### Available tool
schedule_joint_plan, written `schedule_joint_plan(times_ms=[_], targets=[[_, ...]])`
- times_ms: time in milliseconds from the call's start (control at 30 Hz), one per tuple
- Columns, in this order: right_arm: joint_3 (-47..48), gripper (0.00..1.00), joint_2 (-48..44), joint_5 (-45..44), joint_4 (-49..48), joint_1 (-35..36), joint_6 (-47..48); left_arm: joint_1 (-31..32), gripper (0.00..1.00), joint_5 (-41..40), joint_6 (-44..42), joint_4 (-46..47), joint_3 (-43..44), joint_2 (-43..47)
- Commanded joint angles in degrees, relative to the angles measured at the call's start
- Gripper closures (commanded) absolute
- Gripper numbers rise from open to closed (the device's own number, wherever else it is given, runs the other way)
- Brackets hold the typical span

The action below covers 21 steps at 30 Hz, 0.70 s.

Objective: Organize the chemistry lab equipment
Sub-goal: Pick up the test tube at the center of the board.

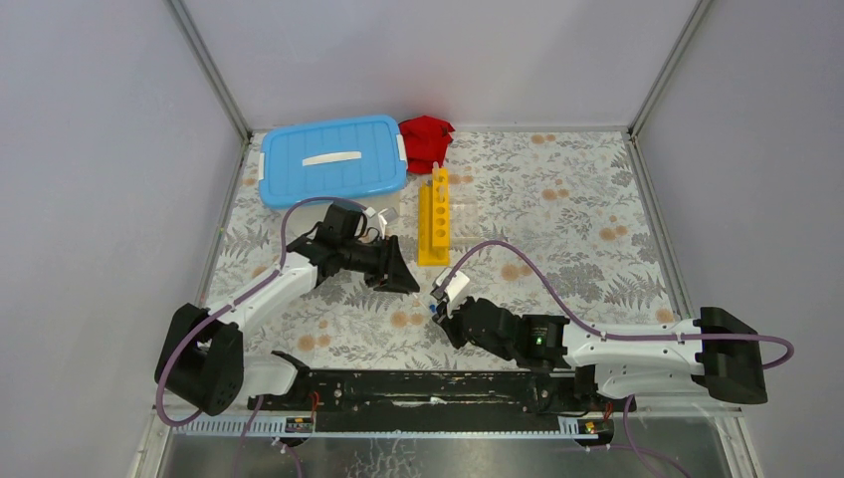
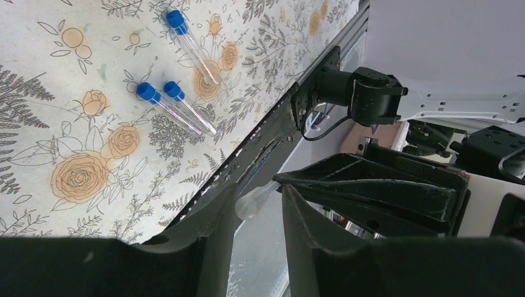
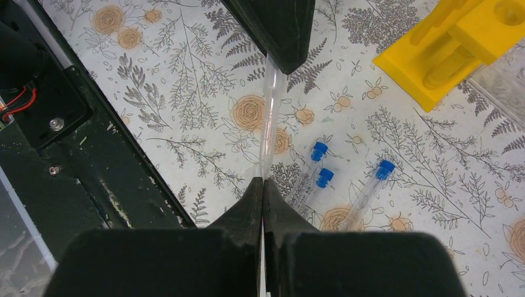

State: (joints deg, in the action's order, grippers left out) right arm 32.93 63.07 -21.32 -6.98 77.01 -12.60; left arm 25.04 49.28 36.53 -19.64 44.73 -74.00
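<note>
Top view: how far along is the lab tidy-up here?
Done: little visibly; the yellow rack holds just one clear item, at its far end. In hand: the right gripper is shut on a thin clear tube, its far end between the open fingers of the left gripper. Left: three blue-capped tubes lying on the table; tub lidded.

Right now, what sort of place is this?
Likely a robot practice cell staged as a chemistry bench: two arms bolted to a walled table, with blue-capped tubes, a yellow holed rack and a blue-lidded tub.
</note>
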Motion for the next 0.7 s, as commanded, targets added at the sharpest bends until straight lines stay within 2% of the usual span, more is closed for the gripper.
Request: schedule_joint_plan(times_ms=[0, 133, 667], targets=[[2.32, 1.0, -0.3, 0.74, -3.03, 0.6, 1.02, -0.34, 0.61, 3.06, -0.9, 3.19, -0.69, -0.18], [2.32, 1.0, -0.31, 0.88, -3.19, 0.59, 1.07, -0.34, 0.62, 3.92, -1.27, 3.2, -0.99, 0.07], [2.15, 1.0, -0.55, 1.18, -3.39, 0.59, 0.91, -0.35, 0.81, 4.2, -1.0, 4.68, -1.6, 0.25]])
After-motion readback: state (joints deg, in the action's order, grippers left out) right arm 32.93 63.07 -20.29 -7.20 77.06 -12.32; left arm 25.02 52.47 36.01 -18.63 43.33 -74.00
